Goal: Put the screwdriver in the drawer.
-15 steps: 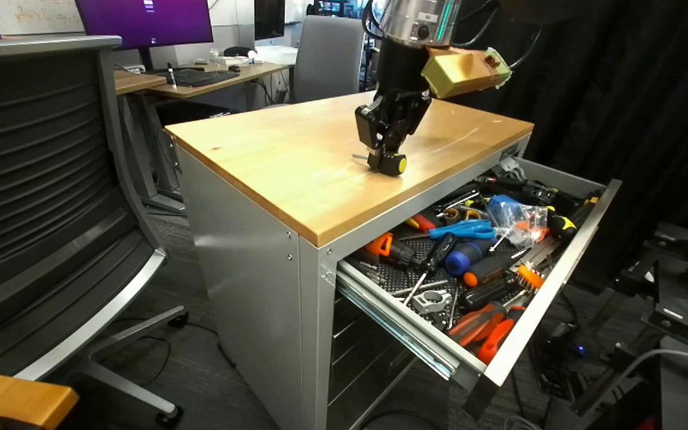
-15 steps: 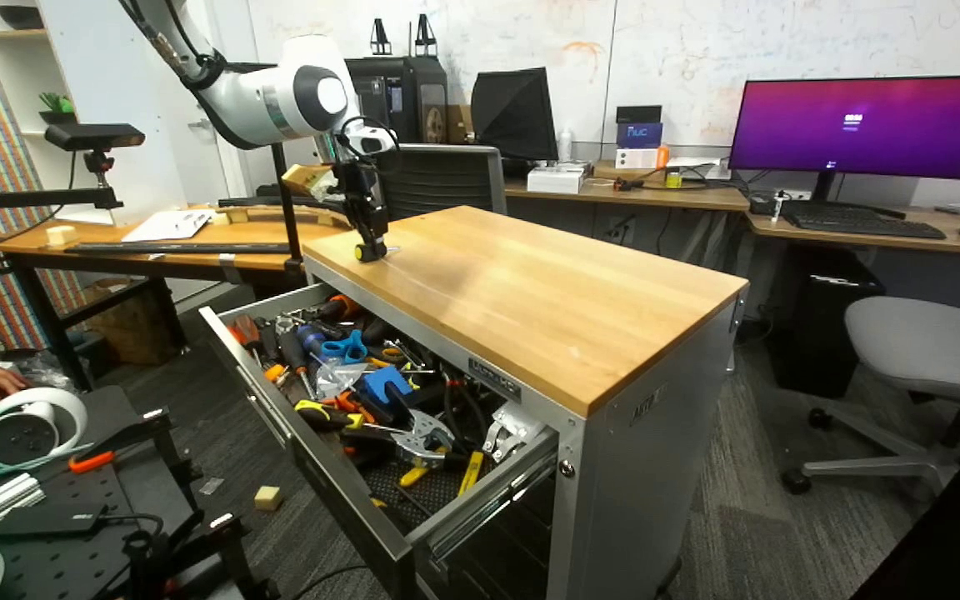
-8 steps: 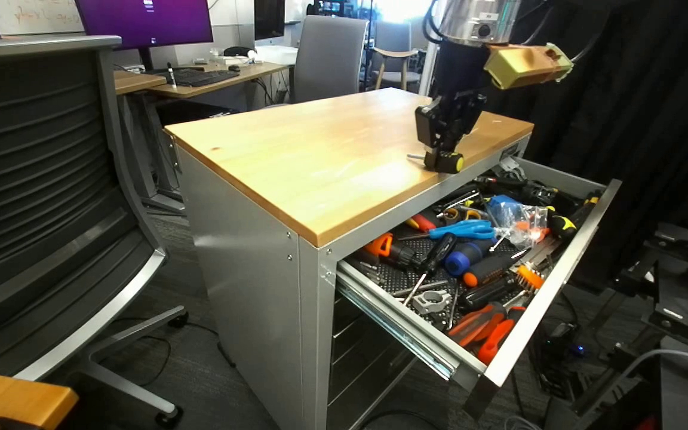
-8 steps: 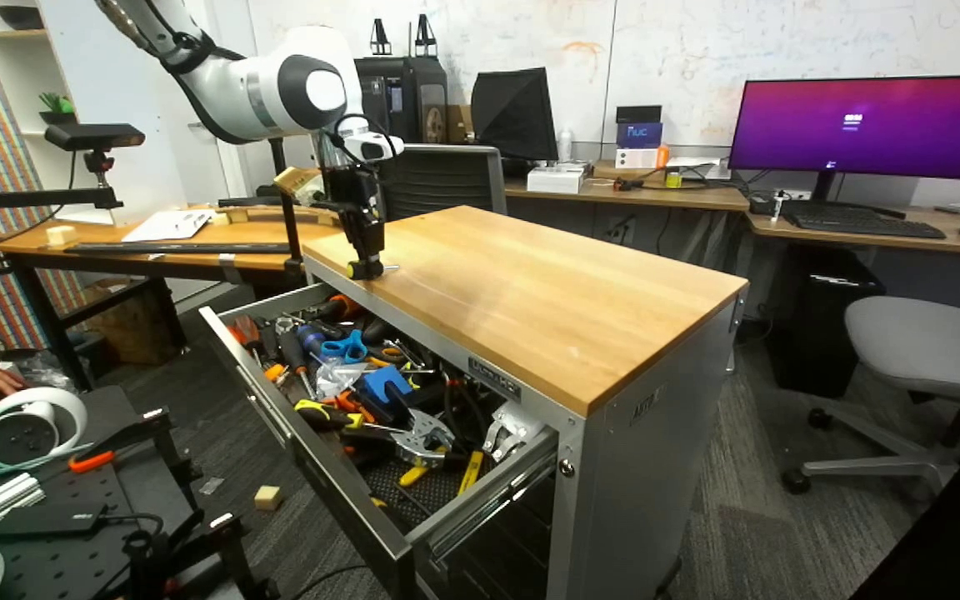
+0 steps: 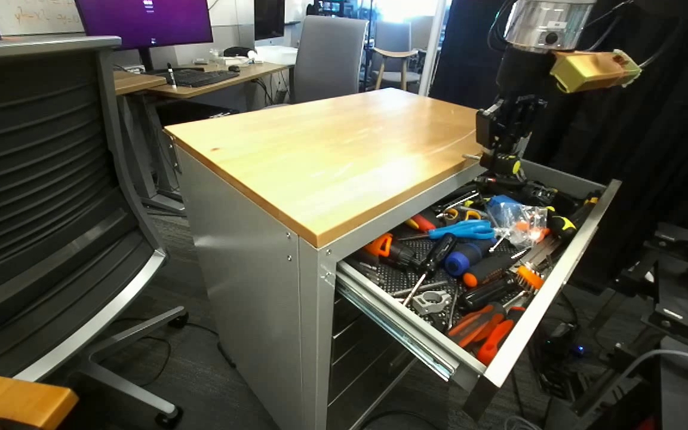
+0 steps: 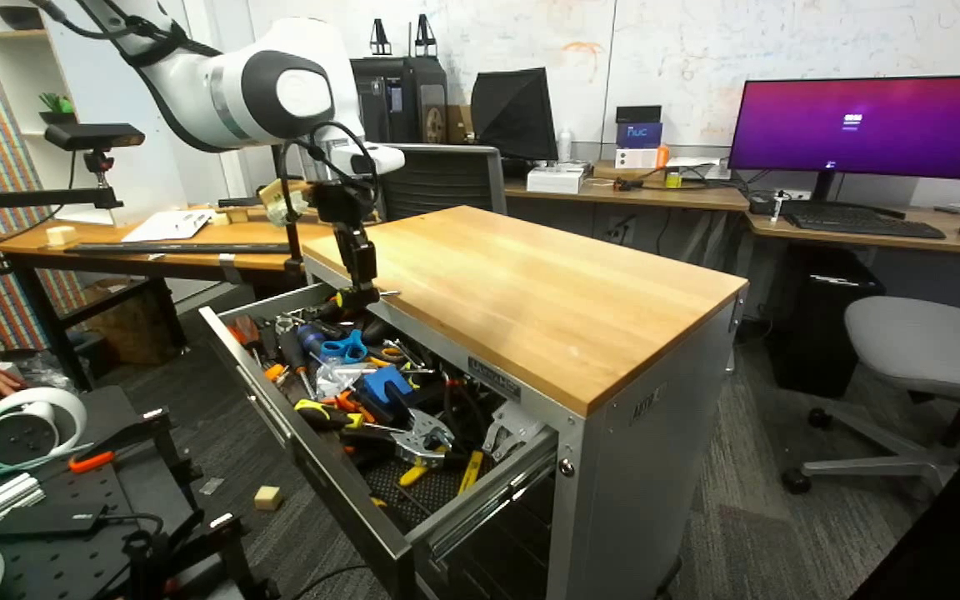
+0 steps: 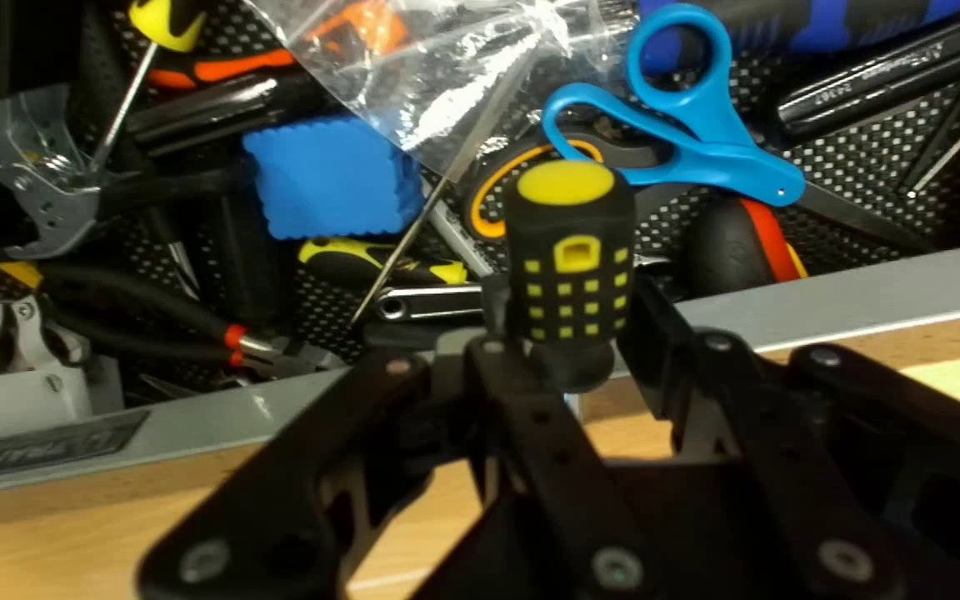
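The screwdriver (image 5: 507, 164) is stubby and black with a yellow end; it also shows in an exterior view (image 6: 350, 299) and the wrist view (image 7: 570, 242). My gripper (image 5: 493, 160) is shut on its handle, seen also in an exterior view (image 6: 363, 295) and the wrist view (image 7: 572, 312). The handle points out over the drawer, and the short metal shaft points back over the benchtop's edge. The grey drawer (image 5: 559, 278) is pulled open, also seen in an exterior view (image 6: 317, 460). The screwdriver is above the drawer's inner side, close to the benchtop edge.
The wooden benchtop (image 5: 332, 146) borders the drawer. The drawer holds many tools: blue scissors (image 7: 747, 162), a blue block (image 7: 334, 179), a clear plastic bag (image 7: 447, 75) and orange-handled tools (image 5: 481, 325). A black chair (image 5: 51, 197) stands beside the bench.
My gripper has carried the screwdriver from above the wooden benchtop outward past its front edge to over the open drawer. The grip on the handle stays shut. The drawer has not moved.
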